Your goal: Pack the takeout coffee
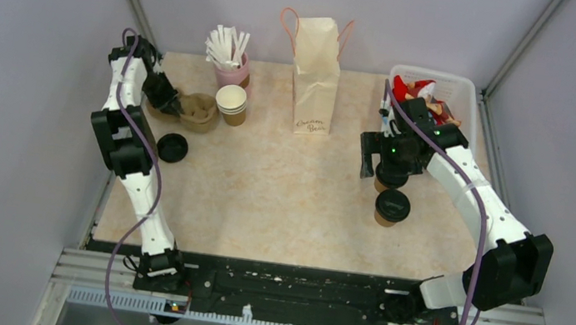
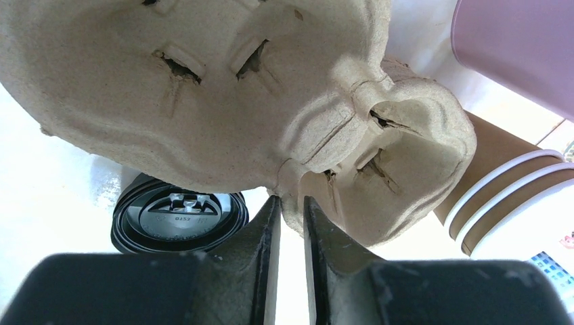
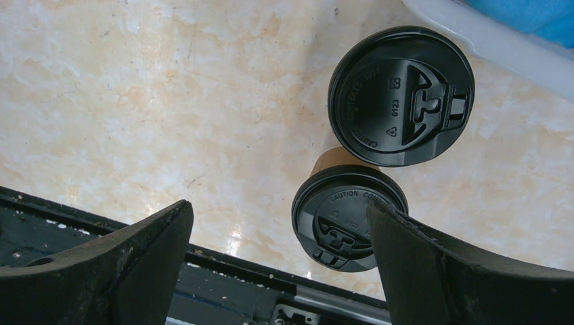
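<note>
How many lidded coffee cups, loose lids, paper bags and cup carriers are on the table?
Lidded coffee cups: 2
Loose black lids: 1
Paper bags: 1
Pulp cup carriers: 1
Total: 5

My left arm [image 1: 126, 141] reaches to the frame's upper left, and the left gripper [image 2: 291, 203] shows only a narrow slit between its jaws. My right arm [image 1: 474, 195] bends toward centre-right, with the right gripper [image 3: 279, 211] spread wide and pointing down.
</note>
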Motion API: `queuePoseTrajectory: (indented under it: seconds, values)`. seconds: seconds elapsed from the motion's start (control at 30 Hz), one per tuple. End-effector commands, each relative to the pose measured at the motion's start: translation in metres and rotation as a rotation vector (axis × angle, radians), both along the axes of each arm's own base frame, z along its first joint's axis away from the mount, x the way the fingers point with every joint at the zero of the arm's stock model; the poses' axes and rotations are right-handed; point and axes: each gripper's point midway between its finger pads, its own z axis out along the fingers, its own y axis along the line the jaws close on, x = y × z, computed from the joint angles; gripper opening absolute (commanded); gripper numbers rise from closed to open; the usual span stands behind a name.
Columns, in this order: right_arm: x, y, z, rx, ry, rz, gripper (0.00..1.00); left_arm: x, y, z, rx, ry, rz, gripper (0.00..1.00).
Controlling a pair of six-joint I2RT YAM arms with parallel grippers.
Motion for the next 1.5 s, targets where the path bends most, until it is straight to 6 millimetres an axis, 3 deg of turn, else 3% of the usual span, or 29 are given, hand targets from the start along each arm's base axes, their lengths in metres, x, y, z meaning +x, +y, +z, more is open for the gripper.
queuePoseTrajectory:
  seconds: [0.0,0.37,0.9,1.47]
  values:
    - [0.007,0.003,0.008,0.003,-0.044,0.008,0.99,0.0,-0.002,-0.001,-0.019,-0.006,-0.019,0.26]
    - [0.007,0.003,0.008,0.007,-0.041,0.009,0.99,-0.003,0.0,0.002,-0.004,-0.002,-0.028,0.3]
    - [0.007,0.003,0.007,0.008,-0.04,0.01,0.99,0.0,0.002,-0.005,0.022,0.008,-0.018,0.19]
    - [0.007,0.004,0.006,0.007,-0.036,0.01,0.99,0.004,-0.002,-0.012,0.037,0.018,-0.026,0.25]
